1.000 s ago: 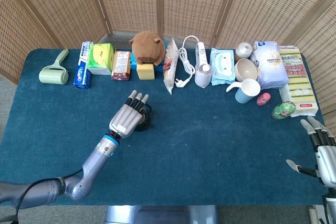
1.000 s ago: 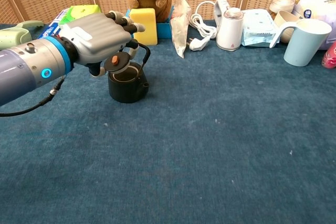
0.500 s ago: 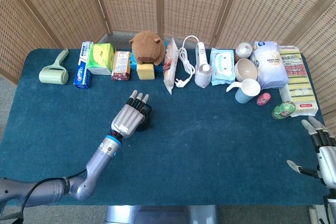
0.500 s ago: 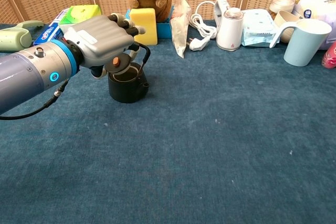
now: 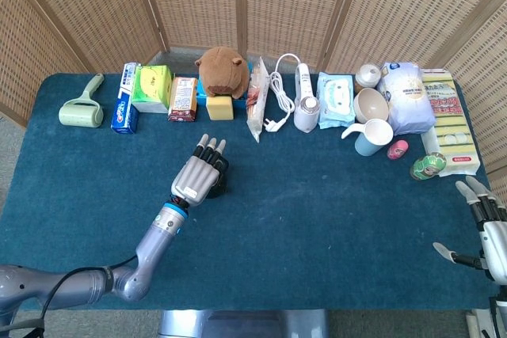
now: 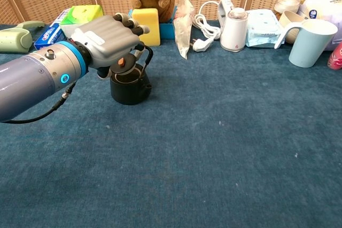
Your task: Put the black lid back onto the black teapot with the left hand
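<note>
Over the last second your left hand (image 6: 107, 38) has carried the black lid (image 6: 122, 65), pinched under its fingers, further over the black teapot (image 6: 129, 85)'s open mouth, so lowering it looks next; your right hand (image 5: 485, 231) idles, fingers spread.

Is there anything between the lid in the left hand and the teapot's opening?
No. In the chest view the left hand holds the lid just above the teapot, with only a small open gap between them.
</note>
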